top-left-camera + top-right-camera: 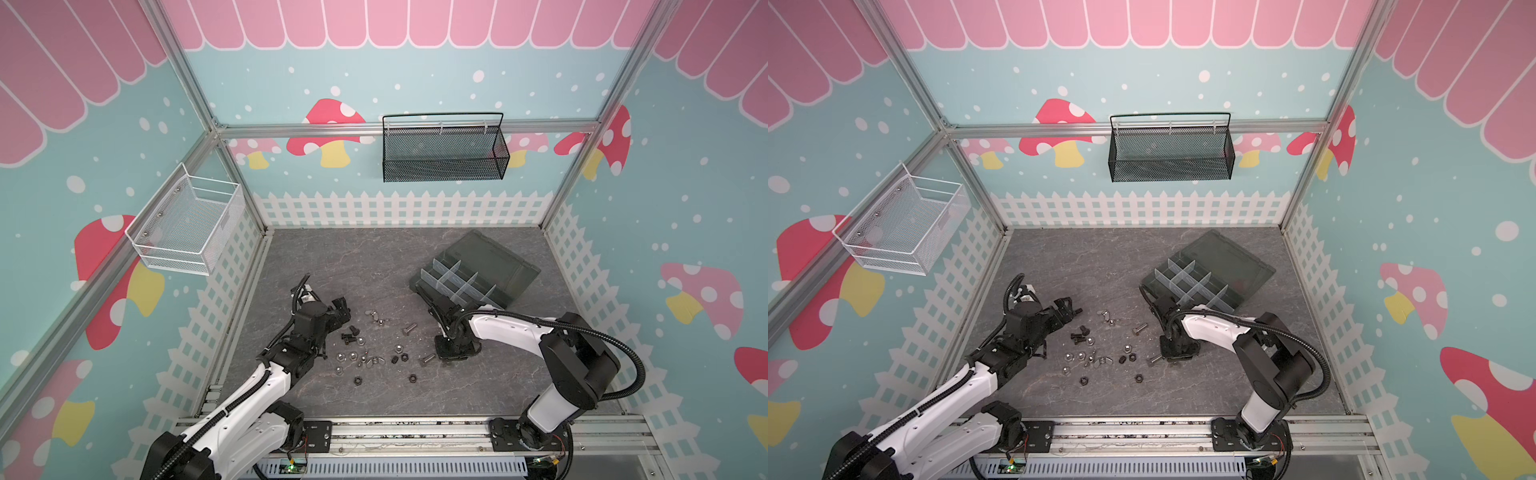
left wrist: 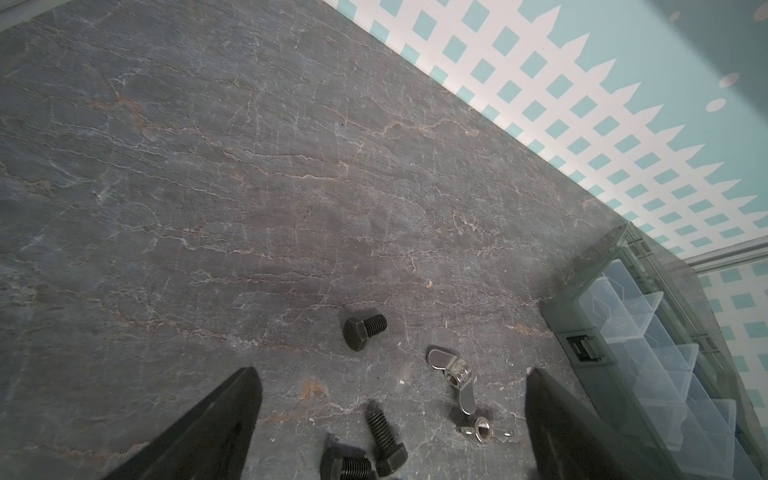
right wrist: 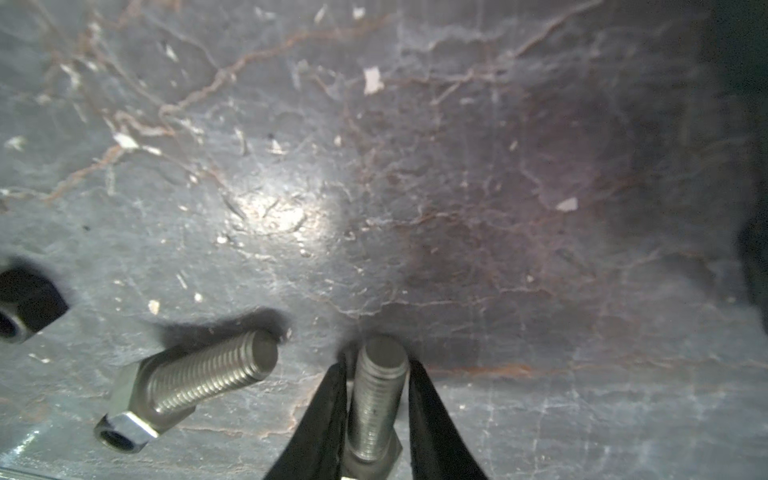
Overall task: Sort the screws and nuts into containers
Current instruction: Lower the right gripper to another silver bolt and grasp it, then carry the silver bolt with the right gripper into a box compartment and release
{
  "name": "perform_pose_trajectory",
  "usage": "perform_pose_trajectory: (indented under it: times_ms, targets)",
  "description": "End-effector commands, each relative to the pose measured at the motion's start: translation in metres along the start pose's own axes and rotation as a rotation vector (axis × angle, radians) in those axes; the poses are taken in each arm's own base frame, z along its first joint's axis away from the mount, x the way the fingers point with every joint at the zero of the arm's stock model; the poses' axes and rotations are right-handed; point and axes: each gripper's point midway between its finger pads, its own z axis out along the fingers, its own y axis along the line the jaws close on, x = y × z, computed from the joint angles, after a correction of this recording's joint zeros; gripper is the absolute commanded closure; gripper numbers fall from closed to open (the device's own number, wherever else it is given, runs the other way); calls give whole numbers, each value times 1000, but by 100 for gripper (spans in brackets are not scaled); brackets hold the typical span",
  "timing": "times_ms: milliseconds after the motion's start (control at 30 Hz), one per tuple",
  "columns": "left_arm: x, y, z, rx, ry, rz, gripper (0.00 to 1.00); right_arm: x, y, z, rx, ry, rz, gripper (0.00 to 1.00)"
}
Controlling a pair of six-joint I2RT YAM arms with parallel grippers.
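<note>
left jaws: wide apart | right jaws: flanking shaft of silver screw (image 3: 376, 399) lying on bench (image 3: 498, 199); firm grip: cannot tell

We read this as a robot lab cell: an aluminium frame (image 1: 266, 129) boxes in a stone-look table (image 1: 353, 257), printed mushroom-and-fence panels (image 1: 685, 199) form the walls, and a left arm (image 1: 245, 405) and right arm (image 1: 503, 328) bolt to a front rail (image 1: 415, 430).

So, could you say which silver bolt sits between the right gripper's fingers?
The lone silver bolt; the nearest other bolt lies aside, a silver nut beside its head.
</note>
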Motion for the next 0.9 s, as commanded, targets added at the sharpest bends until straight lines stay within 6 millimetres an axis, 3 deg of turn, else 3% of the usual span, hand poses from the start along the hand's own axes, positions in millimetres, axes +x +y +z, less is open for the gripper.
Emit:
perform_pose_trajectory:
  times_ms: [0, 267, 433, 867]
  targets:
    - [5, 10, 2, -34, 12, -12, 0, -1, 1, 7, 15, 12, -10, 76]
    - [0, 15, 2, -53, 7, -12, 0, -12, 3, -3, 24, -24, -52, 94]
    - [-3, 19, -1, -73, 8, -2, 0, -27, -4, -18, 93, -76, -94, 100]
    - [-10, 20, -8, -63, -18, 1, 0, -92, -43, -90, 285, -303, -97, 100]
